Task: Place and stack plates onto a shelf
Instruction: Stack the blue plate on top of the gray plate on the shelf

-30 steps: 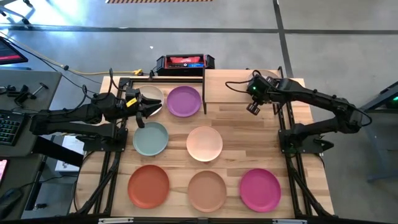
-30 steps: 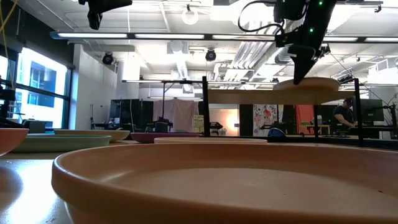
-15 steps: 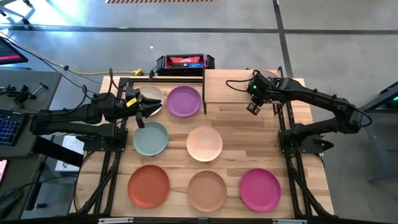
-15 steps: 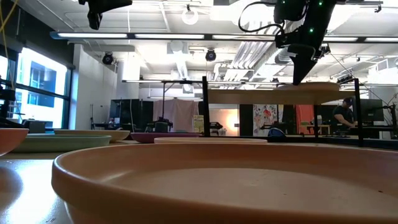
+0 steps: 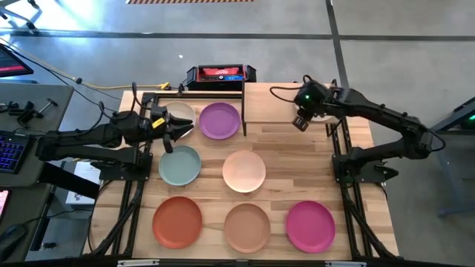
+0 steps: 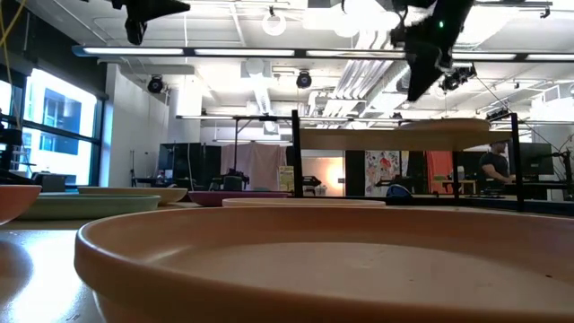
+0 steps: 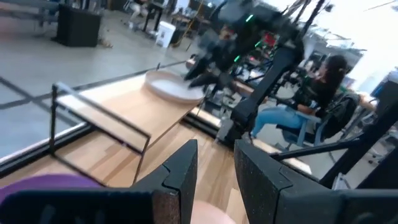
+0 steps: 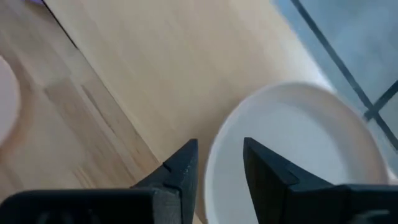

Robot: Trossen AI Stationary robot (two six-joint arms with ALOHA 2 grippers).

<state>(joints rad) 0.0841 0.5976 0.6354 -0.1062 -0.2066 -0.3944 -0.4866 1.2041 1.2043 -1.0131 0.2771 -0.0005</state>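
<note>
Right hand [image 5: 300,122]: raised above the shelf [image 5: 274,104], over its middle part; its fingers [image 8: 180,163] stand a little apart with nothing between them. In the low view this hand [image 6: 414,88] hangs clear above the plate on the shelf, not touching it.
Cream plate [image 8: 292,149]: lies flat on the shelf, just beside and below the right hand's fingertips, toward the shelf's outer end. In the low view it [image 6: 444,126] rests level on the board; the left wrist view shows it [image 7: 171,87] on the shelf under the right arm.
Shelf: light-wood board on thin black legs at the far side of the counter [image 5: 274,156], directly under the right hand.
Left hand [image 5: 174,126]: held over the far left of the counter, its fingers [image 7: 180,168] slightly apart and holding nothing.
Grey plate [image 5: 180,113]: directly under the left hand, largely hidden by it.
Purple plate [image 5: 220,120]: just ahead of the left hand's fingertips, beside the shelf.
Pale teal plate [image 5: 179,165]: on the counter just beside the left hand, on its near side.
Pale pink plate [image 5: 244,170]: mid-counter, between the two hands and nearer the front than both.
Rust orange plate [image 5: 177,221], tan plate [image 5: 246,226], magenta plate [image 5: 310,225]: in a row along the near edge, well apart from both hands.
</note>
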